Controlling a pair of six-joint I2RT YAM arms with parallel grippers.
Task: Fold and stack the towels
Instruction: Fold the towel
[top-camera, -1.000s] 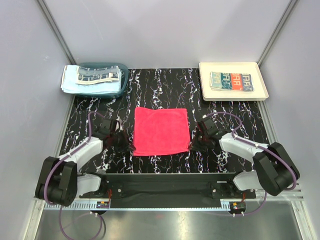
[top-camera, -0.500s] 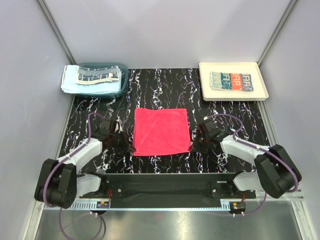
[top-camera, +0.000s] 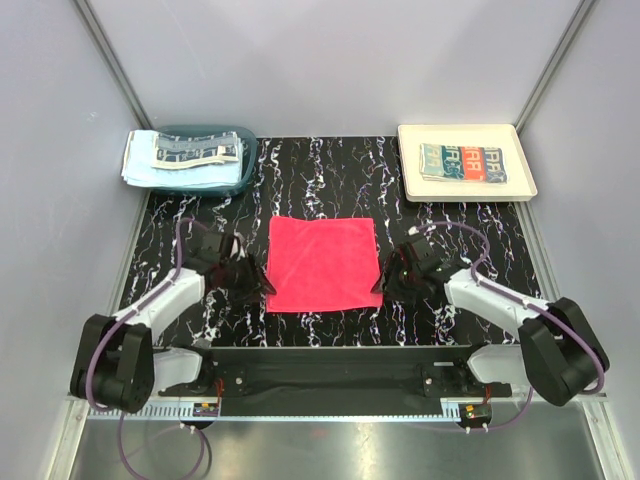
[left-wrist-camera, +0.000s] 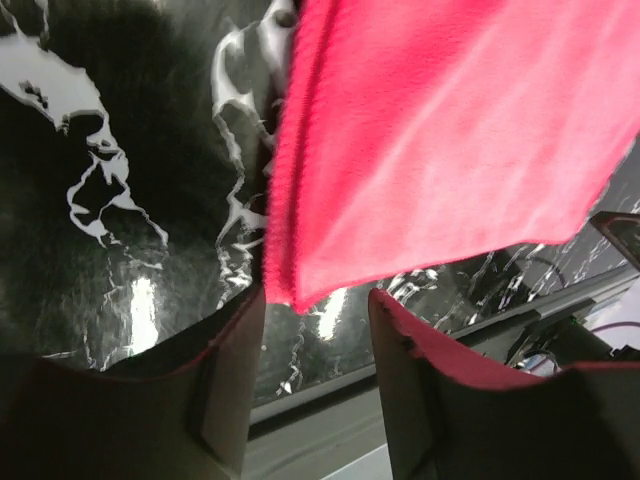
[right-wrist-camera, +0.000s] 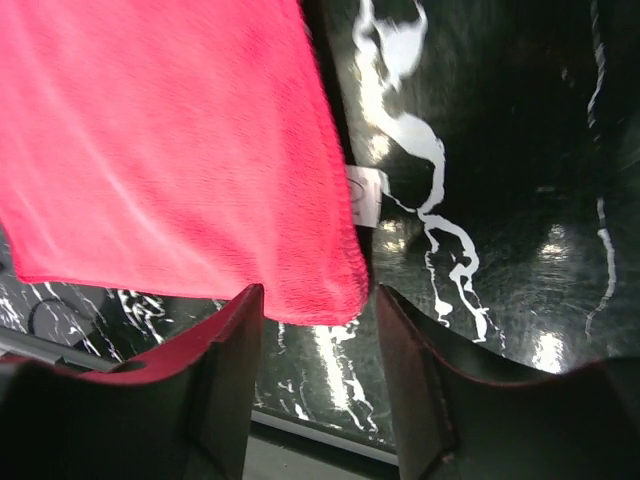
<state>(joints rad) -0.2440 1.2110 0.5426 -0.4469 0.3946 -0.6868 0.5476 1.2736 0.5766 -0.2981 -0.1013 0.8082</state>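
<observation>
A plain red-pink towel (top-camera: 322, 262) lies spread flat in the middle of the black marbled table. My left gripper (top-camera: 262, 289) is at its near left corner and my right gripper (top-camera: 380, 286) at its near right corner. In the left wrist view the left gripper (left-wrist-camera: 315, 296) is open, with the towel (left-wrist-camera: 440, 140) corner lying just beyond the fingertips, ungripped. The right gripper (right-wrist-camera: 320, 292) is likewise open, the towel (right-wrist-camera: 170, 150) corner lying free just ahead of its fingers. More towels (top-camera: 180, 160), light blue and patterned, are heaped at the back left.
A teal basket (top-camera: 243, 158) at the back left holds the heaped towels, which spill over its left side. A cream tray (top-camera: 468, 194) at the back right carries folded patterned towels (top-camera: 462, 162). A small white label (right-wrist-camera: 362, 195) sticks out under the red towel's edge.
Both grippers were shut on the red towel's near corners and have opened, letting the corners go. The towel now lies flat with its near edge on the table.
</observation>
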